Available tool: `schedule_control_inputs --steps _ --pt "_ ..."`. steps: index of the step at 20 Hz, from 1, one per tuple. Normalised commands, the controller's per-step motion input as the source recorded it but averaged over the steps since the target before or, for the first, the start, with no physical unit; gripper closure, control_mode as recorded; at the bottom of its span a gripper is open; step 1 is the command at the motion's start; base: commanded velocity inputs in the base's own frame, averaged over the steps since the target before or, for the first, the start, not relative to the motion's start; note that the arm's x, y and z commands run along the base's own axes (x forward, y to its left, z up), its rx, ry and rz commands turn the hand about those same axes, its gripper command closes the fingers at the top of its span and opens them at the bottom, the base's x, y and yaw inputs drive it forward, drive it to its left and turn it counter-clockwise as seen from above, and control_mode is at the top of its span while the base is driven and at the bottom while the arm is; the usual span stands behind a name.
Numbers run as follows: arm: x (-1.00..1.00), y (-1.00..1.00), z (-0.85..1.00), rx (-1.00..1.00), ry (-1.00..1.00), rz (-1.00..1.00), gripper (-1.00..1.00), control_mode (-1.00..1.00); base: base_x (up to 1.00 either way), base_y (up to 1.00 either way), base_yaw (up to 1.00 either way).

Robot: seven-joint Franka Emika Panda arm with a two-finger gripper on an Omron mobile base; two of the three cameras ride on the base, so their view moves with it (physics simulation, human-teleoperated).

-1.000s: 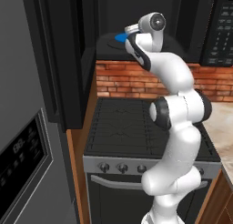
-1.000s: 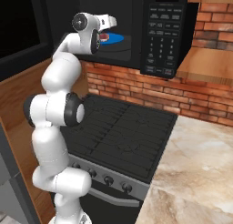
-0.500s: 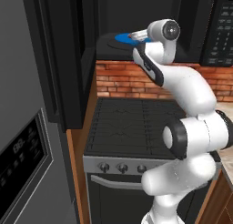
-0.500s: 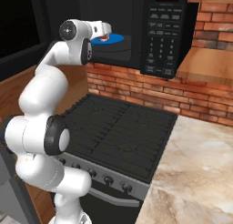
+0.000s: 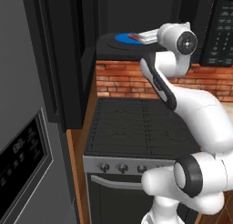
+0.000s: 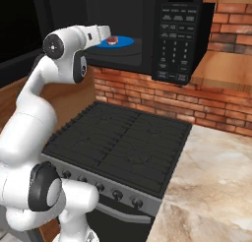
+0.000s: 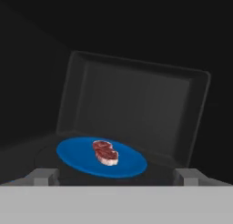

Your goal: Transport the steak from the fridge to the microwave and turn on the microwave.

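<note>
Steak (image 7: 105, 152) lies on the blue plate (image 7: 77, 155) inside the microwave (image 6: 182, 34), ahead of the pincer (image 7: 116, 176). Pincer spread wide, empty; its fingertips (image 7: 43, 176) show near the view's bottom. Microwave interior dark, walls faint.

One steak (image 7: 105, 152), one blue plate (image 7: 77, 153), one microwave (image 6: 183, 37), one stove (image 6: 123, 142), one fridge (image 5: 22, 127).

You see a red-pink steak (image 7: 105, 152) with pale marbling on a blue plate (image 7: 77, 154), black microwave (image 6: 182, 37), red-brown brick wall (image 6: 147, 96), lower right beige-speckled counter (image 6: 216, 187).
</note>
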Motion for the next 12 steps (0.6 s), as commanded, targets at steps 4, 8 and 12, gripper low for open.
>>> schedule_control_inputs --steps 4,8,12 --pt "-1.0 0.17 0.19 0.0 -0.03 0.0 -1.0 -1.0 0.0 0.0 0.0" --pt "-1.0 0.29 0.13 -0.09 0.12 0.06 -1.0 -1.0 0.0 0.0 0.0" --pt "-1.0 0.37 0.04 -0.27 0.23 0.03 -1.0 -1.0 0.0 0.0 0.0"
